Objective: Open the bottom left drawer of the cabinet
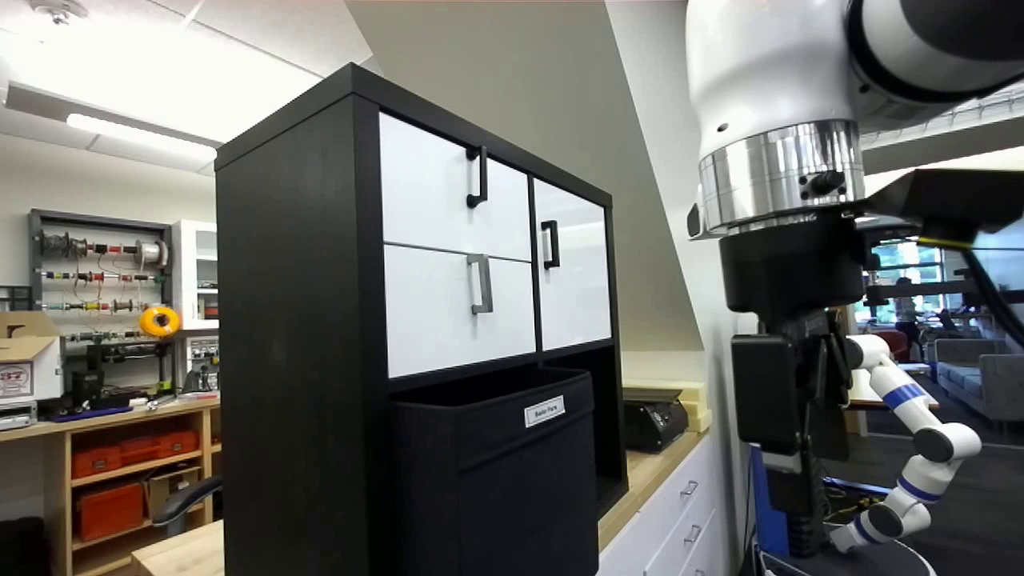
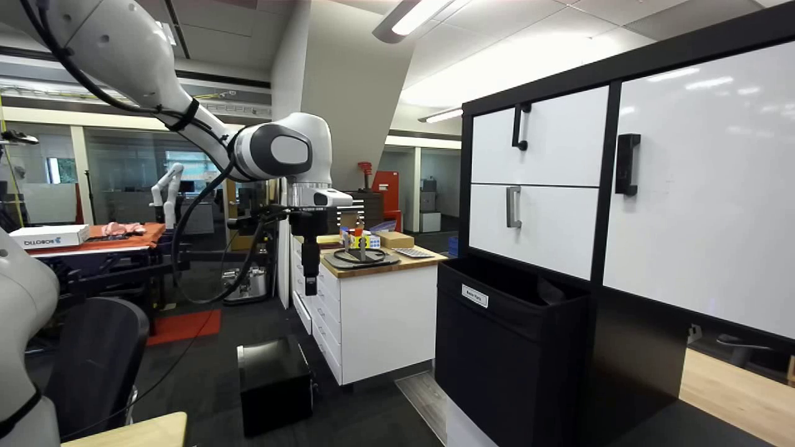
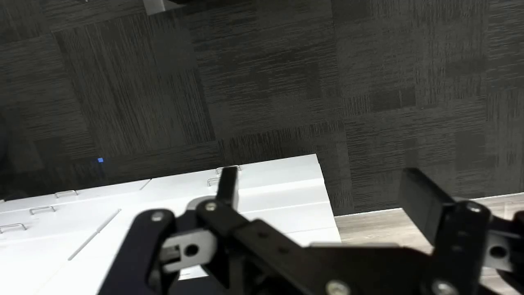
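The black cabinet (image 1: 296, 320) (image 2: 621, 67) shows in both exterior views. The bottom left drawer (image 1: 432, 312) (image 2: 549, 233) is a white front with a grey bar handle (image 1: 482, 284) (image 2: 513, 207). It looks shut, flush with the frame. A like white front (image 1: 428, 188) (image 2: 553, 136) with a black handle sits directly above it. My gripper (image 1: 800, 524) (image 2: 310, 287) points down, well apart from the cabinet and lower than the drawer handle. In the wrist view the gripper (image 3: 319, 174) has its fingers wide apart with nothing between. The cabinet is out of the wrist view.
A black fabric bin (image 1: 520, 480) (image 2: 497, 347) with a white label juts out below the drawer. A white door (image 1: 580, 280) (image 2: 702, 205) is to the right. A white drawer unit (image 2: 388, 329) (image 3: 282, 180) stands near the gripper. A black box (image 2: 273, 385) is on the floor.
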### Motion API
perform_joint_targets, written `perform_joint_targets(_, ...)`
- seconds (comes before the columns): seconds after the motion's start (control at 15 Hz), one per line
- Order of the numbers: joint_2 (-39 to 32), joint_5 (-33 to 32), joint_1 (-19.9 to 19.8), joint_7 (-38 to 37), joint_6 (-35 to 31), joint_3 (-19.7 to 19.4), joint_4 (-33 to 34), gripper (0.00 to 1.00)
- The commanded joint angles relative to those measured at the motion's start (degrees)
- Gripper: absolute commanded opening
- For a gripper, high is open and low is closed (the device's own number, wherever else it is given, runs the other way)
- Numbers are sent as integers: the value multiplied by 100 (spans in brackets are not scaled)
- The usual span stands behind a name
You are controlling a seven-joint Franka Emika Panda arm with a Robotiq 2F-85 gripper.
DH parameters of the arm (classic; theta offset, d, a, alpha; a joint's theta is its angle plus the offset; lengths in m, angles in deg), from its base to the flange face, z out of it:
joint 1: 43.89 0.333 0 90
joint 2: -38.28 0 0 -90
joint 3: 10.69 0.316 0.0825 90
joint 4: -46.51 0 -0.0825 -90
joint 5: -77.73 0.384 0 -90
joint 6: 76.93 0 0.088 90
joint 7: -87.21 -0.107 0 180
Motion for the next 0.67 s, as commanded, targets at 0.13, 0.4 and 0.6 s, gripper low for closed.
perform_joint_targets(0.13, -25, -75, 196, -58, 4, -188, 4, 100)
perform_joint_targets(0.4, -25, -144, 190, -86, -145, -210, -18, 100)
perform_joint_targets(0.6, -105, -164, 151, 2, -393, -334, 26, 100)
